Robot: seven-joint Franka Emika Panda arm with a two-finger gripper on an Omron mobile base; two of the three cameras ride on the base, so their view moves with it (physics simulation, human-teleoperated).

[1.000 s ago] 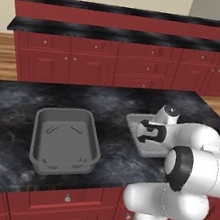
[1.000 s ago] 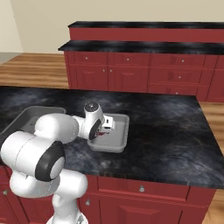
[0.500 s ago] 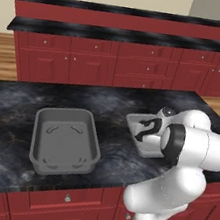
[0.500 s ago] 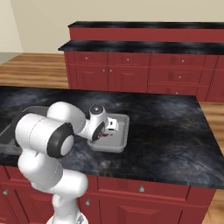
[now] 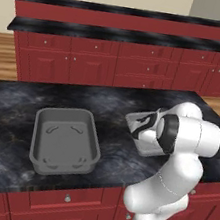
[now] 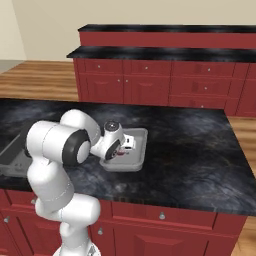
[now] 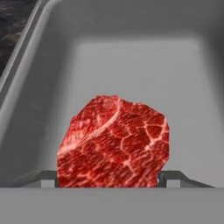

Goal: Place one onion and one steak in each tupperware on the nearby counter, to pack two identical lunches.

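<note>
My gripper (image 7: 111, 180) is shut on the bright red steak (image 7: 113, 144), which spans the gap between both fingertips (image 7: 48, 179). It hangs just above the floor of the small light grey tupperware (image 7: 131, 61). From the base views the hand (image 5: 143, 128) reaches into that tupperware (image 5: 133, 118) on the black marbled counter (image 5: 11, 105). A bit of red steak (image 6: 122, 152) shows under the hand (image 6: 125, 147) inside the container (image 6: 142, 145). The larger dark grey tupperware (image 5: 63, 112) stands to the left with nothing in it. The onion is out of view.
The long two-tiered red counter run (image 5: 124, 38) stands behind, across a wooden floor. My own elbow (image 5: 193, 138) bulks over the counter's right front. The big tupperware (image 6: 10, 155) sits at the left edge of the right base view.
My elbow and upper arm have swung up and to the right. The hand has stayed over the small tupperware with the steak between its fingers.
</note>
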